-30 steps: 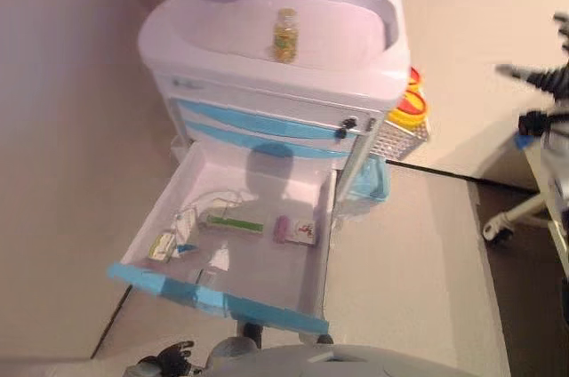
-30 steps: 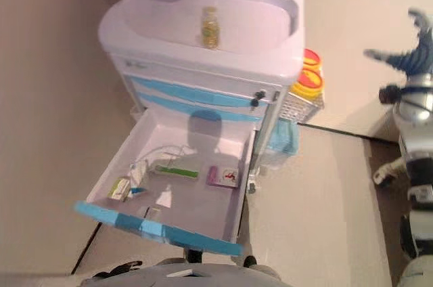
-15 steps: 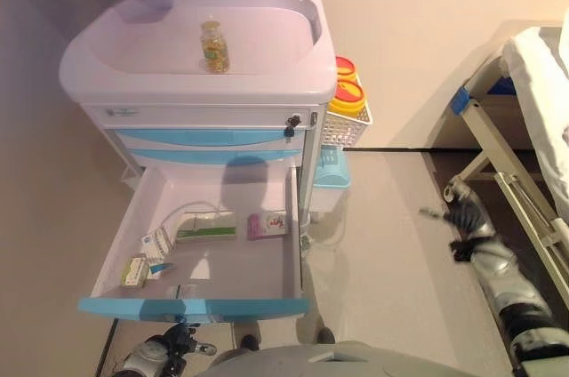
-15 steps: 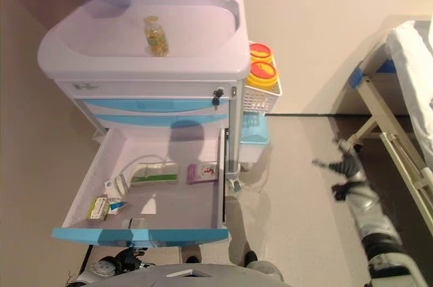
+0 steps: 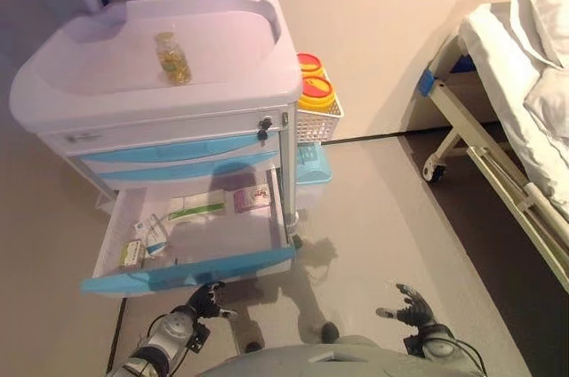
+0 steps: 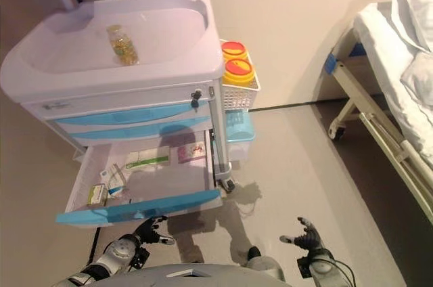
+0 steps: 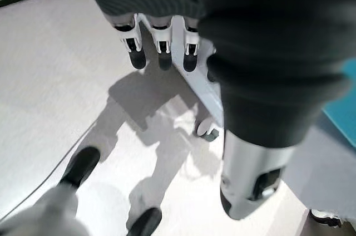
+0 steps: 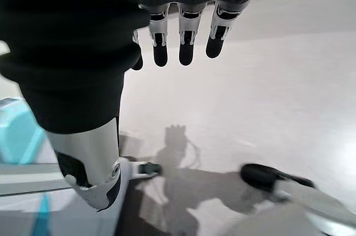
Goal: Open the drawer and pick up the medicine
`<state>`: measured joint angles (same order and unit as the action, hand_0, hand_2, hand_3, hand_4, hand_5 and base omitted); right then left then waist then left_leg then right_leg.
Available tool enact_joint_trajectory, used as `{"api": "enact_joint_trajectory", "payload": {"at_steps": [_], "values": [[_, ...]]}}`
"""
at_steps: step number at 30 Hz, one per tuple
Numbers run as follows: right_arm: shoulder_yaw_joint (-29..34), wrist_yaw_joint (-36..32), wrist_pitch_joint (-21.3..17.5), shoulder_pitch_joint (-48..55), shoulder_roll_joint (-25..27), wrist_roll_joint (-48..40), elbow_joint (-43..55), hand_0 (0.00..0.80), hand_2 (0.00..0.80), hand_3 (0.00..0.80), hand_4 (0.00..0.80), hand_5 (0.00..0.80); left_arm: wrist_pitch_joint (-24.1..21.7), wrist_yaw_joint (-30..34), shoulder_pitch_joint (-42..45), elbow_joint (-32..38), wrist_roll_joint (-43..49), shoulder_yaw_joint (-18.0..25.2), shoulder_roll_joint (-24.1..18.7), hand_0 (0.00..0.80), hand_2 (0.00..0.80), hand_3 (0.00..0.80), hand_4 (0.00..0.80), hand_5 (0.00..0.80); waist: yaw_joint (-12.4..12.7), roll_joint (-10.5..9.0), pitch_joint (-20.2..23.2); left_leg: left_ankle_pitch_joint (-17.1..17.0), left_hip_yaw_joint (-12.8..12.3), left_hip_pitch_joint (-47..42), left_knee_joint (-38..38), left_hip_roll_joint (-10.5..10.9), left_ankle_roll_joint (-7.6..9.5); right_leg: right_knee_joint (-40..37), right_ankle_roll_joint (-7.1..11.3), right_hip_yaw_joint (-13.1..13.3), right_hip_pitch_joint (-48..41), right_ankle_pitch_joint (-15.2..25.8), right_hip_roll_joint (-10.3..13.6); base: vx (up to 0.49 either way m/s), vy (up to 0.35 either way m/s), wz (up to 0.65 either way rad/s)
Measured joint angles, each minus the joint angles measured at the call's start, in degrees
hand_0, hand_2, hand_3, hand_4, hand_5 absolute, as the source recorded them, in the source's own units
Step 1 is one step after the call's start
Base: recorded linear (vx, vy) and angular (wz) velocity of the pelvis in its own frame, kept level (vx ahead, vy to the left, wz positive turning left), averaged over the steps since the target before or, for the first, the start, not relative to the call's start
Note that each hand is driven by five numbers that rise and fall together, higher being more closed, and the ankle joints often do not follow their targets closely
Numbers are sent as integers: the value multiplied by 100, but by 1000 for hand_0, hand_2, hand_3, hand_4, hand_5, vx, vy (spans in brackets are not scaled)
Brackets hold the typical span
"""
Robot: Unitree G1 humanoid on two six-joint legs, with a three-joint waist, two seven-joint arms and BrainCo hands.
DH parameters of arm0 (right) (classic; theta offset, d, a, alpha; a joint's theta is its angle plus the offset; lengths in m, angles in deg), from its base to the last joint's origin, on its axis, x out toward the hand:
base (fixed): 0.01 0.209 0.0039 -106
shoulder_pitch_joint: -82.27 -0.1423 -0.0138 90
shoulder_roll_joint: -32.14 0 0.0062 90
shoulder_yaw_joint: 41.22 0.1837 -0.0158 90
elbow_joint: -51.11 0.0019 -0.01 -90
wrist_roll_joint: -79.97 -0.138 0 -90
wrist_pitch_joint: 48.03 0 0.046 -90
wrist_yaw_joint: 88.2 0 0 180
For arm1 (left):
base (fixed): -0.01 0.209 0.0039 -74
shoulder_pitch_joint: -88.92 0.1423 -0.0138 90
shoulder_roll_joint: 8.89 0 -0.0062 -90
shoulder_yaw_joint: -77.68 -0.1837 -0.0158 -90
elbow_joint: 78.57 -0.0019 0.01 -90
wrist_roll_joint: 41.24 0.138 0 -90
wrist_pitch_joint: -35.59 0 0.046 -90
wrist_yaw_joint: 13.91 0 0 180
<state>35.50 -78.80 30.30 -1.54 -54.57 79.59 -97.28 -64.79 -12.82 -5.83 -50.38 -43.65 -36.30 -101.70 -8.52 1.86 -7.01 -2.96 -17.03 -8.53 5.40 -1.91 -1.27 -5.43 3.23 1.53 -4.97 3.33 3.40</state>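
The view has swung since half a second ago, so the cart (image 5: 169,75) now sits toward the upper left and a bed (image 5: 524,84) fills the right; that is the camera turning, not the cart rolling. What has truly changed is the drawer, which has slid partly in, and the right hand (image 5: 411,309); a moment ago it was raised well out to the right of the cart, and it now hangs low over the floor (image 5: 373,217), far from the cart, fingers spread and loose, holding nothing. The left hand (image 5: 203,300) sits just below the drawer front (image 5: 187,270), fingers relaxed and straight, also empty.

The drawer (image 5: 191,239) stands pulled out from the bottom of the cart, so the opening step looks done; the medicine (image 5: 252,200), a small pink pack, lies flat near the drawer's back right corner, beside a green and white box (image 5: 196,209); more small packs (image 5: 142,248) crowd the drawer's left side. A bottle (image 5: 174,59) stands on the cart's top counter, untouched.

With both hands low, the pick has probably not begun; either hand must rise over the drawer front and reach toward the back. The drawer is open from above; its right wall and the cart's post close in on the pack; a basket (image 5: 318,115) with yellow tubs hangs off the cart's right side, above that corner.
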Motion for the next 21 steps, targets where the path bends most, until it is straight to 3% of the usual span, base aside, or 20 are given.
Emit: {"api": "enact_joint_trajectory", "payload": {"at_steps": [5,7,15,21], "values": [[-89,53,12,-50,150,57,-17,0,0,0,0,0,-116,-201,-342,779,-370,16,-37,0,0,0,0,0,11,338,-310,-50,5,321,-35,54,87,405,16,266,636,17,-3,-62,100,-28],[-113,64,-15,-312,300,48,-23,0,0,0,0,0,-133,-395,-788,921,-534,18,-63,0,0,0,0,0,-48,410,-717,-91,138,540,-132,133,146,679,69,273,910,-19,39,-23,76,-2],[-286,281,-232,-1069,448,-83,93,0,0,0,0,0,-363,-930,-2136,1222,-725,17,-946,0,0,0,0,0,-117,-30,-1805,95,260,1716,-1133,265,218,2139,127,465,2364,-427,185,-25,21,2],[-371,412,-311,-1360,596,-298,552,0,0,0,0,0,-309,-1266,-2900,1142,-713,-2,-1355,0,0,0,0,0,-153,-123,-2221,604,353,2955,-2562,93,210,2727,91,624,3283,-441,23,17,76,-13]]}}
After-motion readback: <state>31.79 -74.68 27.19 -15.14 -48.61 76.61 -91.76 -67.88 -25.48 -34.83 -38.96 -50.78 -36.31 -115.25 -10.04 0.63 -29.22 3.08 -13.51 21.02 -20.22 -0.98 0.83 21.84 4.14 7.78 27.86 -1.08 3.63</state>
